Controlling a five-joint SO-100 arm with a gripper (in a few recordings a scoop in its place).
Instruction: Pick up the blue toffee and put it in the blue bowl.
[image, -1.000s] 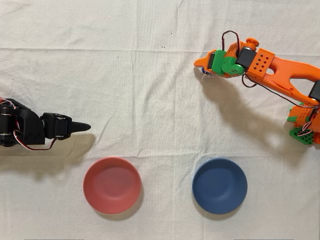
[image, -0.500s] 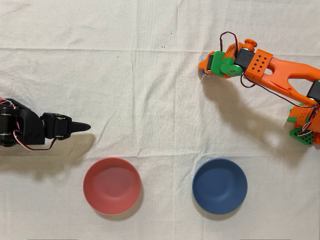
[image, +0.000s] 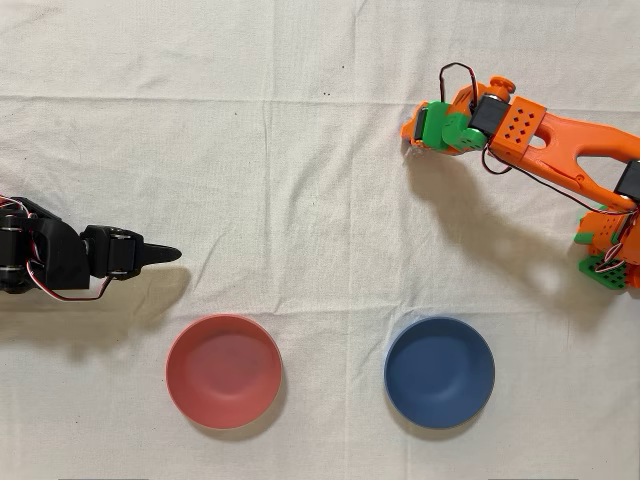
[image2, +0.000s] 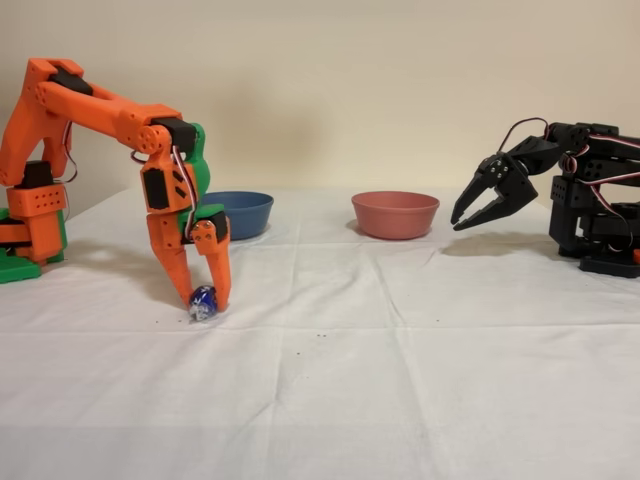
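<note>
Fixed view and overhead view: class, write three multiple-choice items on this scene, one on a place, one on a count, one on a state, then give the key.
1. In the fixed view, where is the blue toffee?
A. in the blue bowl
B. on the cloth between the orange gripper fingertips
C. beside the idle black arm

2. How many bowls are there?
A. one
B. two
C. three

3. The blue bowl is:
A. empty
B. holding the toffee
C. overturned

Key: B, the fingertips flank the toffee down on the cloth; B, the blue bowl and the red-pink bowl; A, the overhead view shows its bare inside.

Fixed view: toffee (image2: 203, 301) on cloth (image2: 400, 380), in front of bowl (image2: 240, 213)
</note>
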